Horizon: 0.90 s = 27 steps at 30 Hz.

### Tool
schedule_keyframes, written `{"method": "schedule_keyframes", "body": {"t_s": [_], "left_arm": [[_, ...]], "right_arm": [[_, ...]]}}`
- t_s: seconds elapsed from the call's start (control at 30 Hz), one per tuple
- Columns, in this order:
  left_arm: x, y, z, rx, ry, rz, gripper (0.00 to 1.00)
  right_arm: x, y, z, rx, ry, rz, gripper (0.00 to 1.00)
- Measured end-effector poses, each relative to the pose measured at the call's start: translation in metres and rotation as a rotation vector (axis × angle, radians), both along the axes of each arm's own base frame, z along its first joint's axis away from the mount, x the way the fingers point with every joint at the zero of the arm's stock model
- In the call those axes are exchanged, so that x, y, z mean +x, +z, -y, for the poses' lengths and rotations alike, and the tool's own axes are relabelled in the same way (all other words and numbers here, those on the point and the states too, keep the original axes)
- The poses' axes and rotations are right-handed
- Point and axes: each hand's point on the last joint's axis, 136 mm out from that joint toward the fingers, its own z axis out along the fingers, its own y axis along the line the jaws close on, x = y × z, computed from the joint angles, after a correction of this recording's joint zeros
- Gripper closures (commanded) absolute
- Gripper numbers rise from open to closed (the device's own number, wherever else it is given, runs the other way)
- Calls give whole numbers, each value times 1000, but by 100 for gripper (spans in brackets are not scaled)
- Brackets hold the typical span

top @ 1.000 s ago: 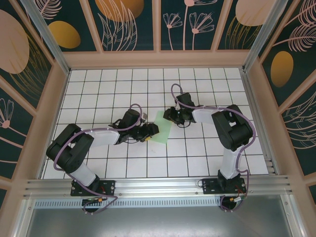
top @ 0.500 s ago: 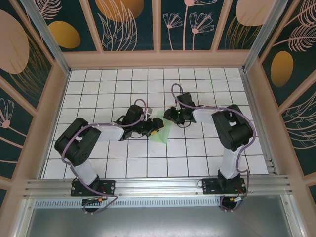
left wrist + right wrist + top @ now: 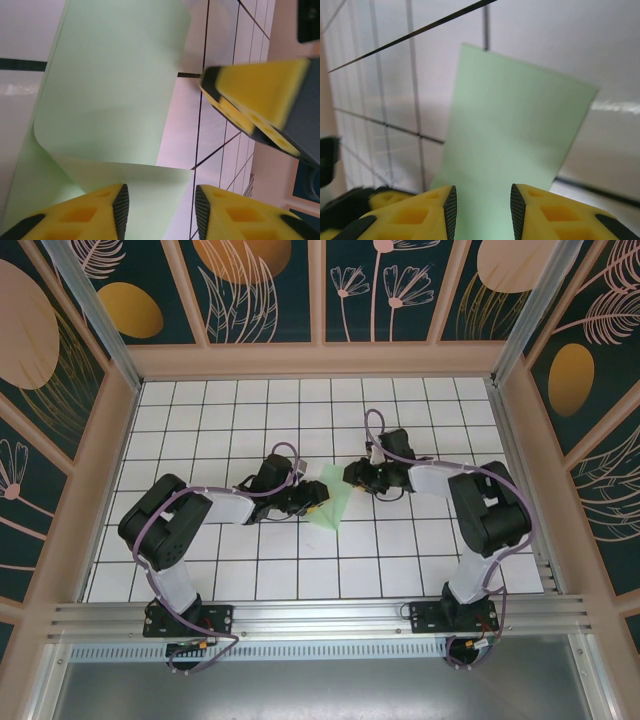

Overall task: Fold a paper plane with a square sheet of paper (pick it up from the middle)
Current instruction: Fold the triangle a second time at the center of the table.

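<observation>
A: The left gripper point(image 3: 316, 504) just slid in from nine o'clock, jaws narrowing round the curled pale green paper square point(image 3: 335, 505) at the centre of the white tiled worktop point(image 3: 200, 410) — not pinching yet.
B: The right gripper point(image 3: 352, 476), half-spread, hovers at one o'clock — fold's unfinished.

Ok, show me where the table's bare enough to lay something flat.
Free: the table's far tile rows along the back wall, and the near tiles between both arm bases. Crowded: the centre, where left hand and right hand meet at the sheet.

Square sheet of paper point(image 3: 332, 504) on table point(image 3: 400, 560), between both arms' fingers point(image 3: 316, 509).
</observation>
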Motion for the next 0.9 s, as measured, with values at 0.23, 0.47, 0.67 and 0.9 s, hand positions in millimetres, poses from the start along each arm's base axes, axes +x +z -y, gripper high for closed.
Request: {"method": "schedule_keyframes", "body": {"t_s": [0.23,0.47,0.67,0.9], "left_arm": [[1,-5,-1,11,8,-5,72],[0,-9,-1,17,7,-12,76],[0,-9,-1,16,6,-13,79],[-1,-8,0,10,-3,-17,80]], "right_arm": [[-39,2,-2,48,74,-29,63],[-51,3,-17,65,130,-33,64],[-50,-3,-24,63,145,-46,68],[-50,-7,-28,75,161,-60,76]]}}
